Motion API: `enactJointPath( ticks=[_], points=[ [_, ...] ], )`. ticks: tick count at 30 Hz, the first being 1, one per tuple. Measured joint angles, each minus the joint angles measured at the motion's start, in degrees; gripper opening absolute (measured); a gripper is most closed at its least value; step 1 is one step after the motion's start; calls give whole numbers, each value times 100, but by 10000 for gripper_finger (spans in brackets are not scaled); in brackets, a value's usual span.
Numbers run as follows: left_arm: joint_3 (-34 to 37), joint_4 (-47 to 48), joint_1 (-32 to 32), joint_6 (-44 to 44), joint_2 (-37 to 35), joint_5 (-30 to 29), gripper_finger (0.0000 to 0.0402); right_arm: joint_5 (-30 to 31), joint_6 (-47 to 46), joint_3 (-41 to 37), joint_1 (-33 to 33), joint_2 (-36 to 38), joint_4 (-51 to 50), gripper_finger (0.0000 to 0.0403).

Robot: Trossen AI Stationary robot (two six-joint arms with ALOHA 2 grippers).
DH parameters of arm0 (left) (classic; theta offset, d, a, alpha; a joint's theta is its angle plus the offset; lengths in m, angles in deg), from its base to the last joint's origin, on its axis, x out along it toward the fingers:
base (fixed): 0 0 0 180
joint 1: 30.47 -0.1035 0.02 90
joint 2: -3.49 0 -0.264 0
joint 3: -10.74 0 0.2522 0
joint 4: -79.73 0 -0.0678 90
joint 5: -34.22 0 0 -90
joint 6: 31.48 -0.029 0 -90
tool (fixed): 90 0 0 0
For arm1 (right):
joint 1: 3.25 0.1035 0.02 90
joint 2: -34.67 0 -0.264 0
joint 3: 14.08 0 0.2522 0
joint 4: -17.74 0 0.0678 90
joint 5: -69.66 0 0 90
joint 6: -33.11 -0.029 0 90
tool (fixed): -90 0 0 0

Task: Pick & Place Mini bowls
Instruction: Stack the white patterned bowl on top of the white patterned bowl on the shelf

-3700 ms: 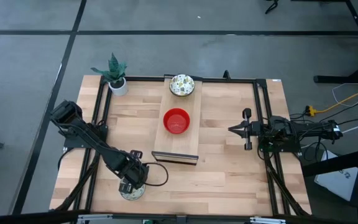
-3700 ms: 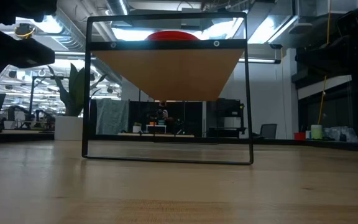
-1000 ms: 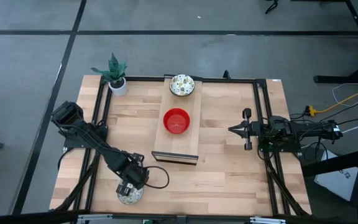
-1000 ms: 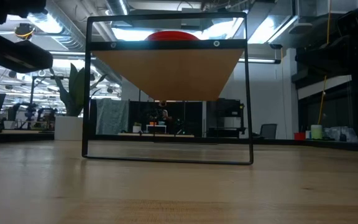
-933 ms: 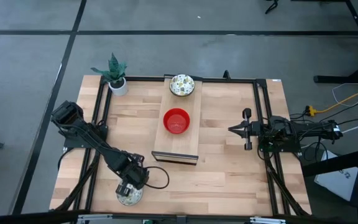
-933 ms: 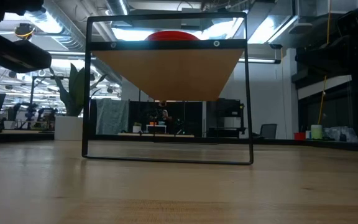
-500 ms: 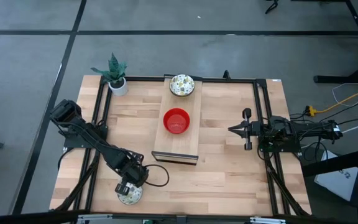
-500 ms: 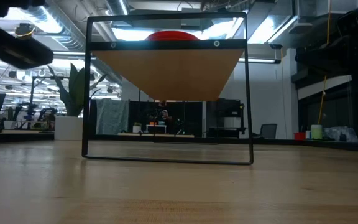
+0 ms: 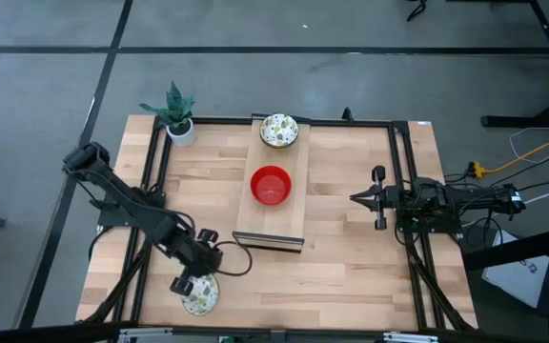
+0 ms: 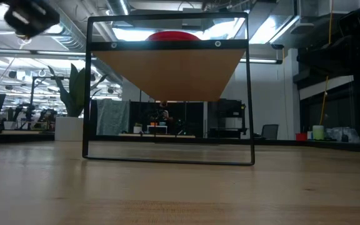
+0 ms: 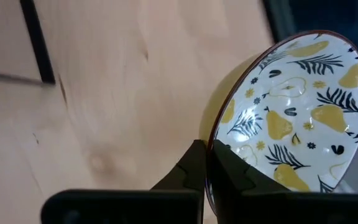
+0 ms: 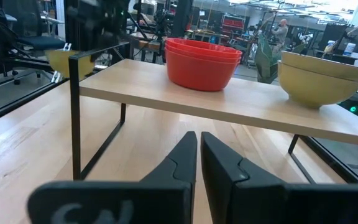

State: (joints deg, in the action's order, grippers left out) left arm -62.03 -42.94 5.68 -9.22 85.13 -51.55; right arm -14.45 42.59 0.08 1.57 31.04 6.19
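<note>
1. The left tool (image 9: 191, 284) is at the near left part of the wooden surface (image 9: 351, 257), its fingers (image 11: 191, 168) pinched tight on the rim of a patterned mini bowl (image 9: 199, 300).
2. In the left wrist view that held bowl (image 11: 291, 118) is tilted on edge. Its white inside carries yellow pears and dark leaves, its outside is yellow, and nothing lies in it.
3. The held bowl hangs above the wood.
4. A raised wooden shelf (image 9: 270, 205) on a black metal frame (image 10: 167, 159) stands mid-surface.
5. A stack of red mini bowls (image 9: 271, 185) sits on the shelf's middle. The right wrist view shows several rims nested in that stack (image 12: 202, 62), with nothing visible inside the top one.
6. A stack of patterned bowls (image 9: 278, 130) stands at the shelf's far end. The right wrist view shows two yellow-sided bowls nested there (image 12: 323, 76).
7. A small white pot with a green plant (image 9: 176, 116) stands at the far left corner.
8. The right tool (image 9: 377, 198) waits at the right side, well apart from the shelf, its fingers (image 12: 182, 158) nearly together and holding nothing.
</note>
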Motion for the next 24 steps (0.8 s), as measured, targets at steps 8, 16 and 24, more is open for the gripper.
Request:
enactJointPath(
  ticks=[8,16,24],
  points=[
    [-165,-566,-71,37,-789,-87,3,0,0,0,1,0,0,26],
    [-817,-454,-452,-834,-1340,-1001,3,0,0,0,-1,0,0,26],
    [-1850,94,-1664,-1768,-1637,-1403,3,0,0,0,-1,-1,-2,26]
  ],
)
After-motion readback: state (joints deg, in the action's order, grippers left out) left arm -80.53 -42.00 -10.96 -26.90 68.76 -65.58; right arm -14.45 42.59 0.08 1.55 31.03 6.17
